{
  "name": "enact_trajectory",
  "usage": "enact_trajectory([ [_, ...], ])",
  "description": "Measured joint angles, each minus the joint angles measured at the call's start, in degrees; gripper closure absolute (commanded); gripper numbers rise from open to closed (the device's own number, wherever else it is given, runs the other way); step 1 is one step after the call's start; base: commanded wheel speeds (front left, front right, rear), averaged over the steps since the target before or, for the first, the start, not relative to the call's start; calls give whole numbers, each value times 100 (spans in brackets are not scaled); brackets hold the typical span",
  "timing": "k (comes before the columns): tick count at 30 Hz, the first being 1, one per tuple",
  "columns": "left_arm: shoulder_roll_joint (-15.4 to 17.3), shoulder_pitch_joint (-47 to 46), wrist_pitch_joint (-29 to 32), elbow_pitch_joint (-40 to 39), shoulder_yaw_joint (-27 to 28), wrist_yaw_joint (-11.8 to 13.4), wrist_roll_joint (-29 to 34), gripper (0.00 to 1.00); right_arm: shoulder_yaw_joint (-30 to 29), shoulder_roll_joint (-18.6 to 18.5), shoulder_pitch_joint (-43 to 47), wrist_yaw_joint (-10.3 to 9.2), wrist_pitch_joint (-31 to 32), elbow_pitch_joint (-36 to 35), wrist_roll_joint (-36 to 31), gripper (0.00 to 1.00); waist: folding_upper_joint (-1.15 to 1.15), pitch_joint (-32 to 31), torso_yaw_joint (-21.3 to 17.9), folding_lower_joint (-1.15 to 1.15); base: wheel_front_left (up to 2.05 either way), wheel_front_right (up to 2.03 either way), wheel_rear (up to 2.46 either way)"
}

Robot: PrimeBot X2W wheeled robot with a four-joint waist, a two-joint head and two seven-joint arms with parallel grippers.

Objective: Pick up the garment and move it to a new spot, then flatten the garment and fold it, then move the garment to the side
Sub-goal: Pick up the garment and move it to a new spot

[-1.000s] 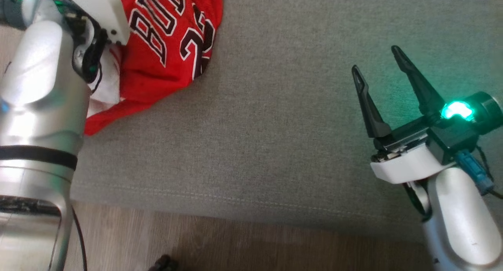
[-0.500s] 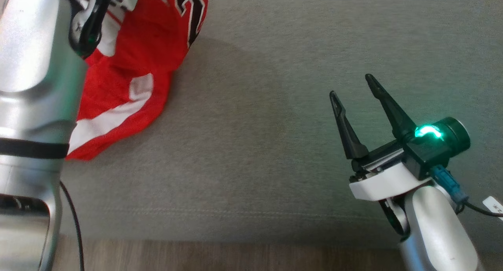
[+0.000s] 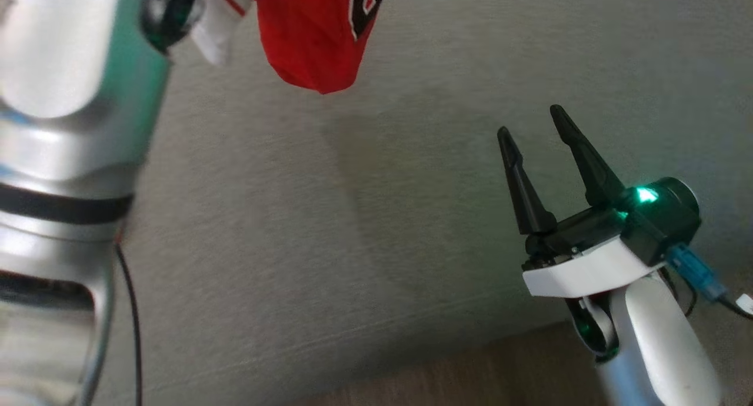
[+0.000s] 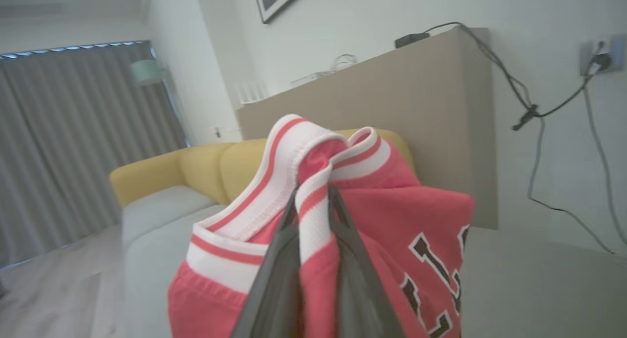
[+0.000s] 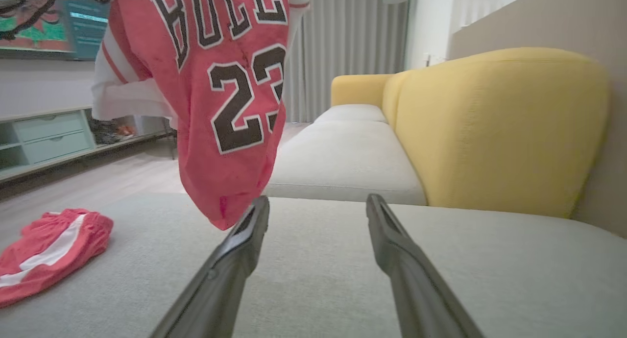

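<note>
Whereas a second ago the red mesh basketball jersey (image 3: 312,35) lay bunched on the grey fabric sofa seat (image 3: 353,247), it now hangs free above the seat's far left part, with only its shadow on the fabric. The left hand (image 4: 313,193) is clamped on its white-and-red ribbed trim. The right hand (image 3: 531,123) waits near the front edge, fingers spread and empty. The pickup looks done; carrying it to a new spot should come next.

Jersey (image 5: 196,147): matt cloth, seemingly mesh.
</note>
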Motion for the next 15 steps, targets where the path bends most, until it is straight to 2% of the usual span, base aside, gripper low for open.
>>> enact_trajectory([
  [5,-375,24,172,181,-260,2,-93,100,3,4,-23,0,0,-70,248,0,0,28,-636,0,0,0,0],
  [7,-646,192,126,461,-468,88,-87,100,-8,4,-30,0,0,-168,356,0,0,98,-950,0,0,0,0],
  [11,-891,644,-176,1148,-980,219,151,100,1,5,-42,0,0,-299,439,0,0,319,-1215,0,0,0,0],
  [15,-940,1109,-594,2041,-1437,422,338,100,-1,13,-46,0,0,-404,480,0,0,565,-1356,0,0,0,0],
])
